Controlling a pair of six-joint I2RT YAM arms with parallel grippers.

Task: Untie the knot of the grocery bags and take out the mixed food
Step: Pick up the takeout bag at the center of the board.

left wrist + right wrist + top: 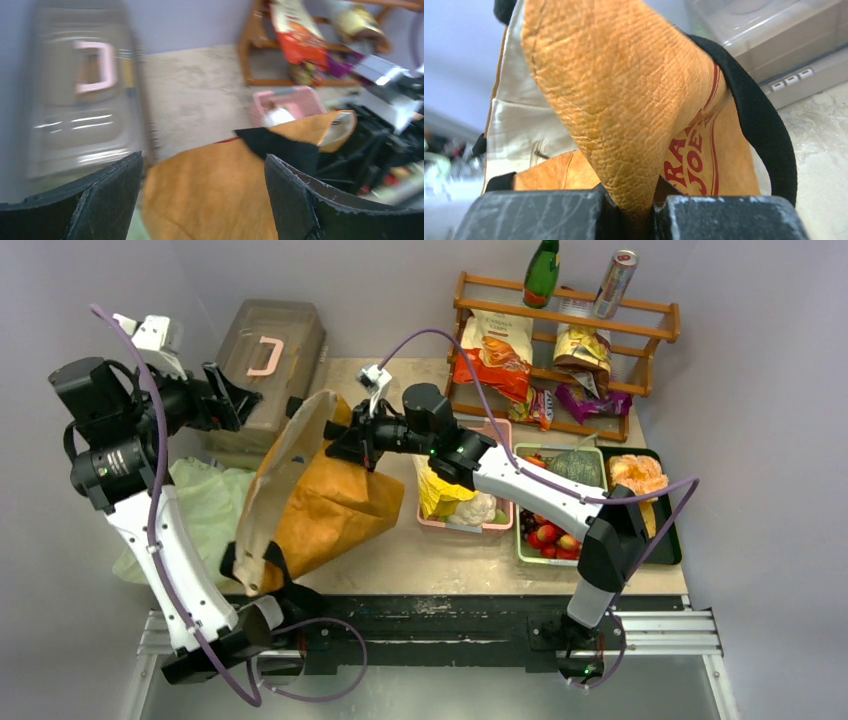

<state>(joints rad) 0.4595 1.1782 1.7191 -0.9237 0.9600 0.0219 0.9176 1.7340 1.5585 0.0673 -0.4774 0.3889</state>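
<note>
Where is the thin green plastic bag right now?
In the top view the green bag lies crumpled at the table's left side, partly behind the left arm, just left of the mustard tote pinched by the right hand.

Mustard-brown tote (335, 502): table's 9 o'clock, tipped on side, open mouth facing 9 o'clock, cream lining showing, black straps, red round logo. Upper fold pinched in right gripper (640, 212).
Pale-green plastic bag (205, 502): thin, crumpled, lying low at tote's 9 o'clock.
Red fruits (548, 537), dark grapes (527, 522), green melon (578, 468): clustered at 3 o'clock.
Green bottle (541, 270): upright, 1 o'clock.
</note>
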